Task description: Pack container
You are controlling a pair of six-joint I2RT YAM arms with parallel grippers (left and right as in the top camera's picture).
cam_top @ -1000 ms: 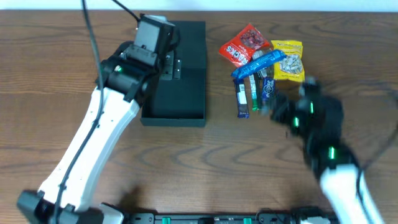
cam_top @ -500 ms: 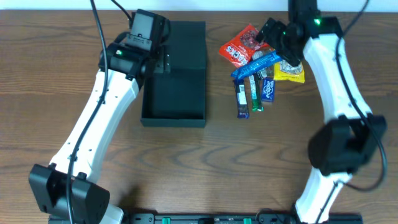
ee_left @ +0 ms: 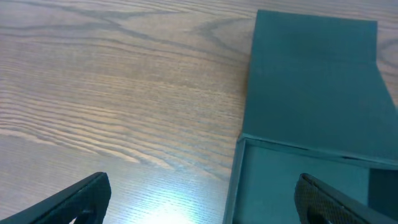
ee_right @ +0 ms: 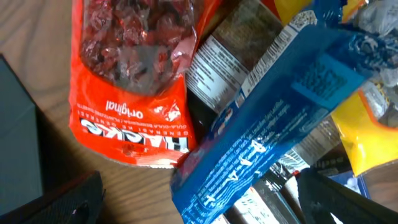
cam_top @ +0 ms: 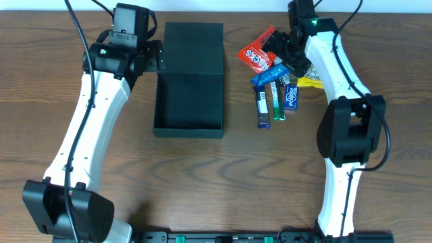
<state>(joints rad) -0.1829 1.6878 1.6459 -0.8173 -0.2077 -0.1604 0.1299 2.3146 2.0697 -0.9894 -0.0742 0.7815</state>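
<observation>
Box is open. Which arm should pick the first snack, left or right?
Right. The right gripper, open, hovers directly over the red packet and blue packet; the left gripper is high above the container's opposite side, away from the snacks.

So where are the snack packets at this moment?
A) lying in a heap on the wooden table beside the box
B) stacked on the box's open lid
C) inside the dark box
A: the dark teal-black cardboard box shows a bare interior, and the red crinkly plastic snack packet and the long blue foil wrapper lie on the brown wooden table to its side.
</observation>
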